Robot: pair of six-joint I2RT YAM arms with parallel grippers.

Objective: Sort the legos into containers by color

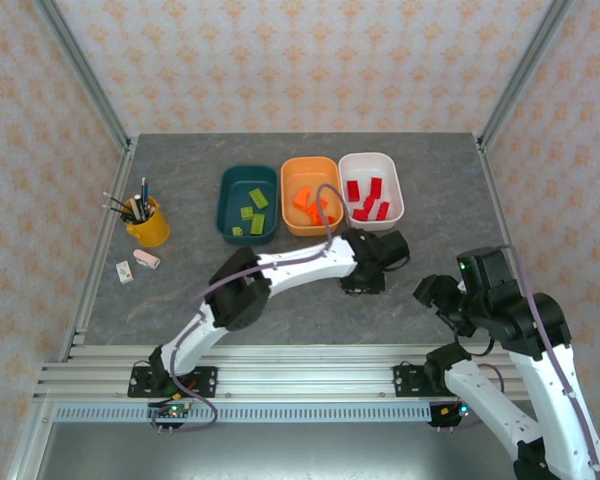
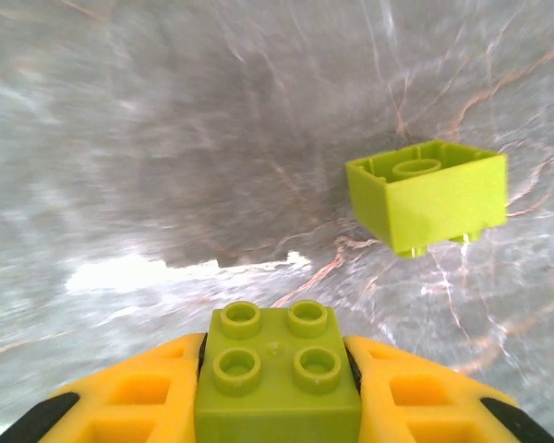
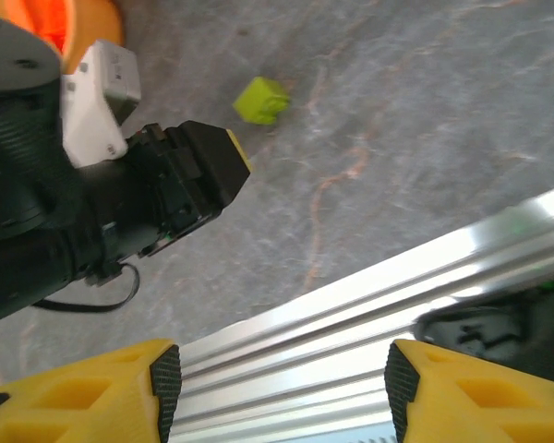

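Note:
My left gripper (image 2: 277, 365) is shut on a lime green lego (image 2: 279, 369), studs up, between its yellow fingers (image 2: 138, 397). A second lime green lego (image 2: 429, 194) lies upside down on the table ahead and to the right, and the right wrist view has it (image 3: 261, 100) just beyond the left gripper (image 3: 203, 171). From above, the left gripper (image 1: 365, 275) hangs in front of the tubs. The teal tub (image 1: 223, 200) holds green legos (image 1: 252, 212), the orange tub (image 1: 310, 162) orange ones (image 1: 310, 205), the white tub (image 1: 370, 157) red ones (image 1: 365, 197). My right gripper (image 3: 277, 388) is open, holding nothing, over the right front part of the table.
A yellow cup with pens (image 1: 146, 222) stands at the left, with two small erasers (image 1: 138, 264) in front of it. An aluminium rail (image 1: 300, 375) runs along the table's near edge. Frame posts rise at the back corners.

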